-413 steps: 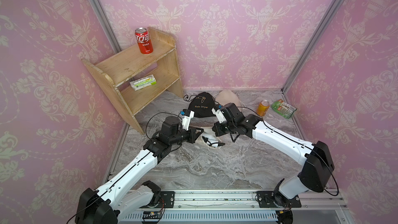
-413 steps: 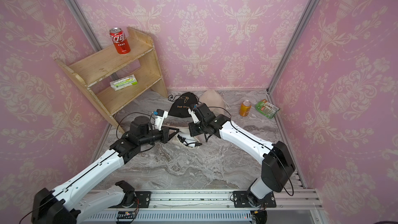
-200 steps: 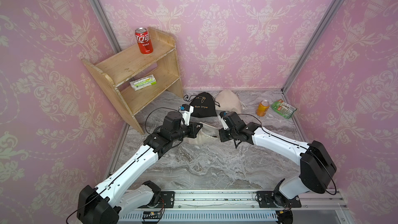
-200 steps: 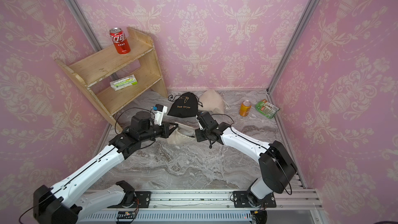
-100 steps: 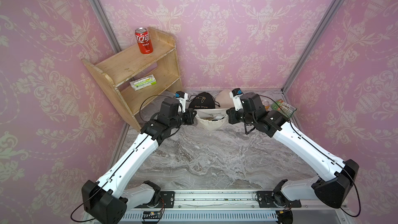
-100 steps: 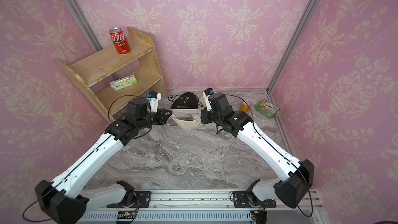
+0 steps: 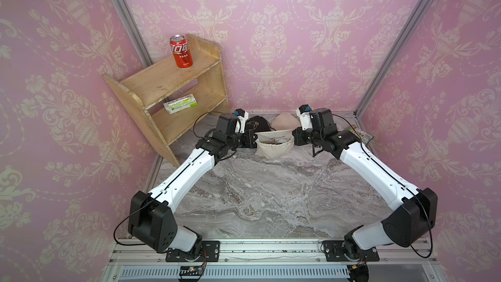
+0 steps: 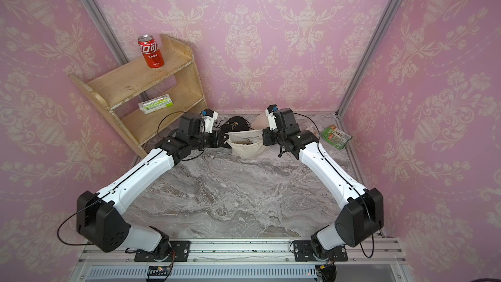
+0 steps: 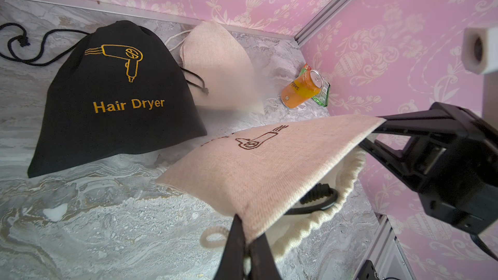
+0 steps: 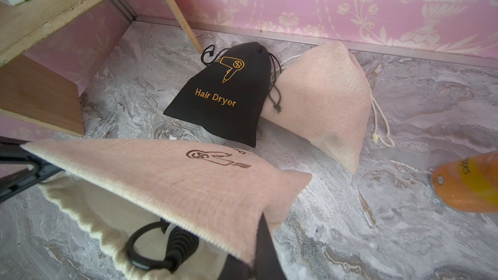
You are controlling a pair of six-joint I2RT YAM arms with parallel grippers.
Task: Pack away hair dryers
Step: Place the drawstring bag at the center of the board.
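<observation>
The lifted pouch (image 7: 273, 148) hangs between left hand (image 7: 254, 142) and right hand (image 7: 294, 137), dryer cord (image 10: 177, 243) inside.

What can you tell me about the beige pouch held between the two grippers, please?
The beige pouch is woven, linen-like cloth with a brown hair-dryer print and a cream lining. The left gripper and right gripper are shut on opposite corners of its mouth, stretching one edge taut, so it hangs open between them. A coiled black cord shows inside.

L arm (image 7: 189, 174) comes in from 7 o'clock, R arm (image 7: 379, 174) from 5, both stretched twd 12, wrists bent inward. L gripper (image 7: 254, 142) pts to 3, R gripper (image 7: 294, 138) to 9. Each is clamped tight on the pouch (image 7: 273, 150) rim.
</observation>
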